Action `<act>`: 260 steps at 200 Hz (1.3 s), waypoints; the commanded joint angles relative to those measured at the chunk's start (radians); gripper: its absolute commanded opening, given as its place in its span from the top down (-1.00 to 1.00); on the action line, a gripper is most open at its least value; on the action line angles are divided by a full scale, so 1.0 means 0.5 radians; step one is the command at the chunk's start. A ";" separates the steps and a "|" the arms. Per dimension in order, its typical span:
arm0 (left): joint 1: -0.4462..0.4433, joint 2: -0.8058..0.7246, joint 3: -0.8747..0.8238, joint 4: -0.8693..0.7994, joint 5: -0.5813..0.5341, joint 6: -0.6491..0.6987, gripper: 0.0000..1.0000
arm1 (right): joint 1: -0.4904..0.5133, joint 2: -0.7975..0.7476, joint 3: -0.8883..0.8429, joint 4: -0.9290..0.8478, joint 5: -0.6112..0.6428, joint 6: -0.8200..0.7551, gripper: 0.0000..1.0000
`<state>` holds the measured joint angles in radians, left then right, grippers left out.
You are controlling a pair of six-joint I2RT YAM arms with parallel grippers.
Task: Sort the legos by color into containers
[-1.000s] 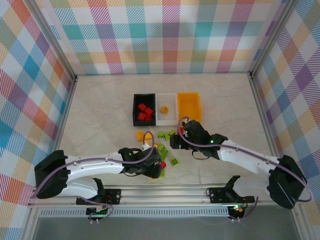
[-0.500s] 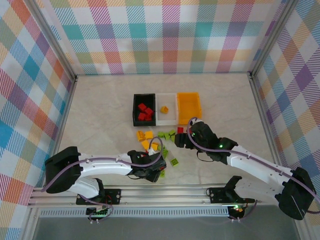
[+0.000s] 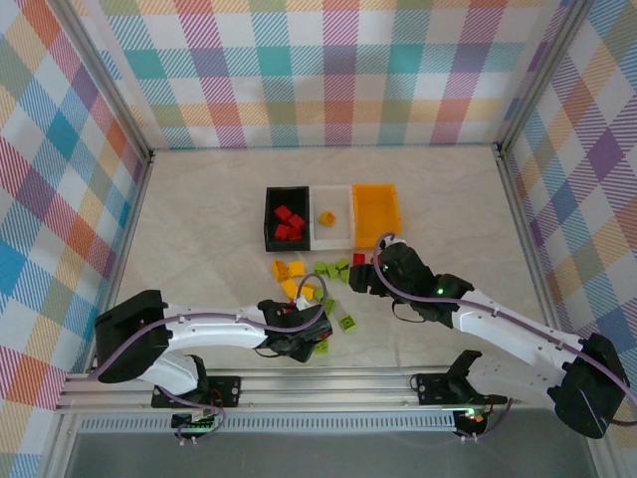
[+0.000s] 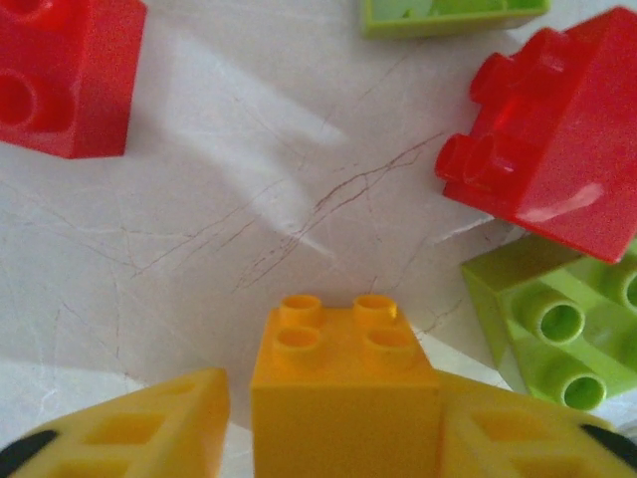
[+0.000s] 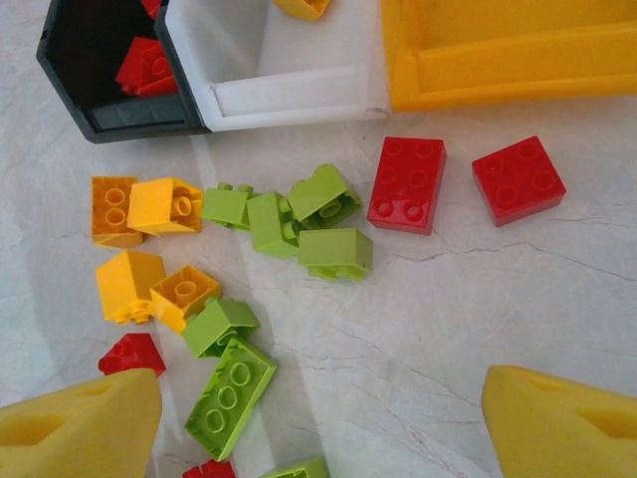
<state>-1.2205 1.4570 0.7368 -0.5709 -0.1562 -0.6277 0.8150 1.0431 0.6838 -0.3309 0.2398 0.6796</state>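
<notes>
A yellow-orange brick (image 4: 343, 418) is seen between the fingers of the left gripper (image 4: 333, 398), touched by one finger (image 4: 518, 438), but a firm grip cannot be told. The right gripper (image 5: 320, 398) is held wide open, with loose bricks (image 5: 299, 214) spread just ahead of it and the black bin (image 5: 119, 119), white bin (image 5: 289, 100) and orange bin (image 5: 498, 80) lined up beyond them.

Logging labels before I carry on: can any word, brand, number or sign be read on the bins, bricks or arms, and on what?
No text can be read.
black bin, white bin, orange bin: plain walls, no label.
yellow brick, closest to the left wrist camera: no lettering can be made out on its studs.
left arm, right arm: any marking is too small to read.
</notes>
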 commanded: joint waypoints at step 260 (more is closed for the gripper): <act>1.082 1.289 2.347 -0.146 0.048 0.383 -0.38 | 0.002 0.002 -0.171 -0.077 0.115 0.132 -0.72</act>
<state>-0.6819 2.1960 1.8999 -0.6205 -0.1478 -0.4355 0.8150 1.0187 0.6075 -0.4023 0.3599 0.7845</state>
